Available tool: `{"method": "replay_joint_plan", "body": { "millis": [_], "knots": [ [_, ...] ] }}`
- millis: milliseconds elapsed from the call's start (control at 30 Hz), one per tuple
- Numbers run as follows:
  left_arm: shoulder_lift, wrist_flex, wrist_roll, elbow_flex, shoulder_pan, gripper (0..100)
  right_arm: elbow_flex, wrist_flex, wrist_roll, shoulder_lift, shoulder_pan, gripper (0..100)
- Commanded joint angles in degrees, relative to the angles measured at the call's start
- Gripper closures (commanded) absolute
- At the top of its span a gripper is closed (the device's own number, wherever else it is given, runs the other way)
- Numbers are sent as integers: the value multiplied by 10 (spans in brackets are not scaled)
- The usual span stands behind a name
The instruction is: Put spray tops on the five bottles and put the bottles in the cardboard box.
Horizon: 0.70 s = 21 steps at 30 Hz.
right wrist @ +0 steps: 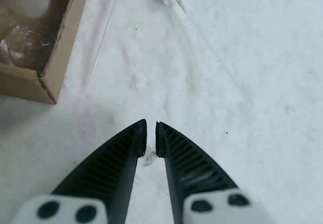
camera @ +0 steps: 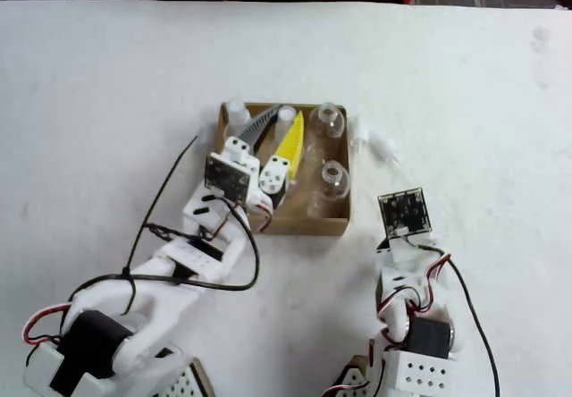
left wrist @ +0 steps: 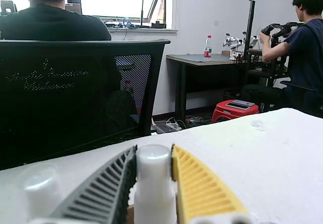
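Pinching a bottle (left wrist: 153, 193) by its white-capped neck, my left claw (left wrist: 154, 152) holds it upright against the far wall of the cardboard box (camera: 304, 227). It is probably light, slick plastic, so the neck seems the surest hold. My right claw (right wrist: 150, 130), closed and empty, hovers over the table (camera: 465, 84) just beside the box.

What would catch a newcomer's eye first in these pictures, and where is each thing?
The left claw, one finger grey and one yellow, is shut on a white-topped bottle at the far edge of the cardboard box. Two clear bottles stand in the box without tops, and a loose spray top lies on the table just beside it.
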Motion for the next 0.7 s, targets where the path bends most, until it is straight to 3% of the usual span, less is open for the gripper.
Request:
{"method": "replay_joint_plan", "body": {
  "millis": [0, 667],
  "knots": [
    [2, 5, -6, -12, -5, 980, 5, 2, 10, -2, -5, 981],
    [1, -28, -9, -14, -5, 980, 5, 1, 10, -2, -6, 981]
  ]
}}
